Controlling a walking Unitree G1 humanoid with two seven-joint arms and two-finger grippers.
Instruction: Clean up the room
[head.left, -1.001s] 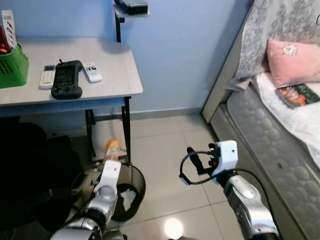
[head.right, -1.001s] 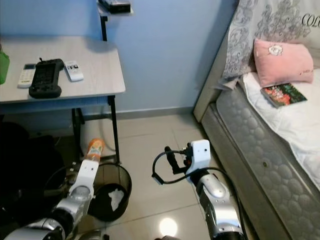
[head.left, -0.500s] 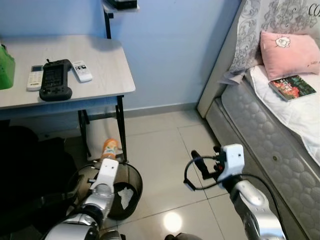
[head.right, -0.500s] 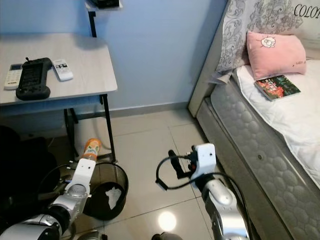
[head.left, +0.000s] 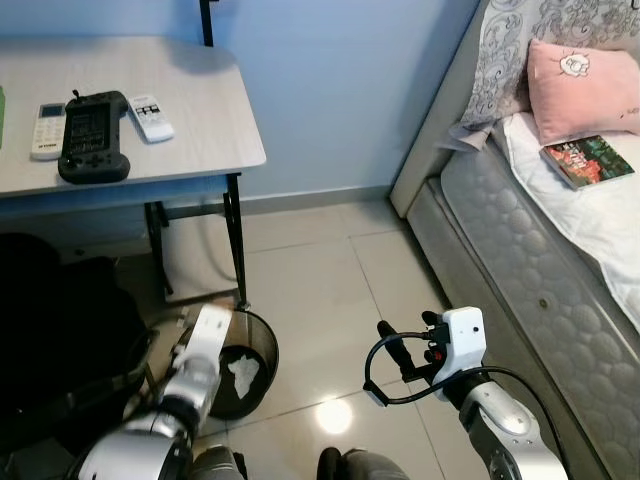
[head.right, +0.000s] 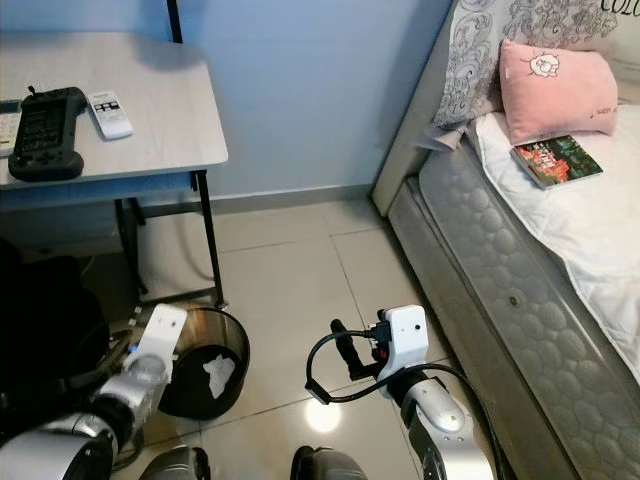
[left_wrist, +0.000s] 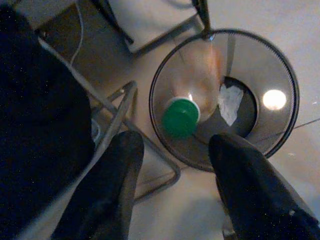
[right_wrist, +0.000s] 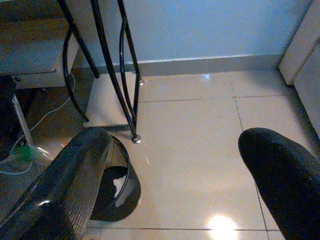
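Note:
An orange bottle with a green cap (left_wrist: 181, 117) is falling, blurred, above the black wire bin (left_wrist: 290, 90), free of the fingers. My left gripper (left_wrist: 175, 145) hangs open straight above it, and both fingers stand clear of the bottle. Crumpled white paper (left_wrist: 230, 102) sits at the bottom of the bin (head.left: 250, 330). The bin stands on the tiled floor by the desk leg (head.left: 235, 240). My right gripper (head.left: 395, 350) is held open over bare tiles to the right of the bin, with nothing between its fingers (right_wrist: 80, 175).
A desk (head.left: 200, 130) above the bin carries a black handheld controller (head.left: 92, 135) and two white remotes (head.left: 148, 103). A black mass (head.left: 60, 330) lies left of the bin. The bed (head.left: 540, 260) on the right holds a pink pillow (head.left: 585, 75) and a book (head.left: 590, 160).
The camera has tilted and shifted. My left gripper held the orange bottle over the bin before; now it has let go and the bottle is falling toward the bin.

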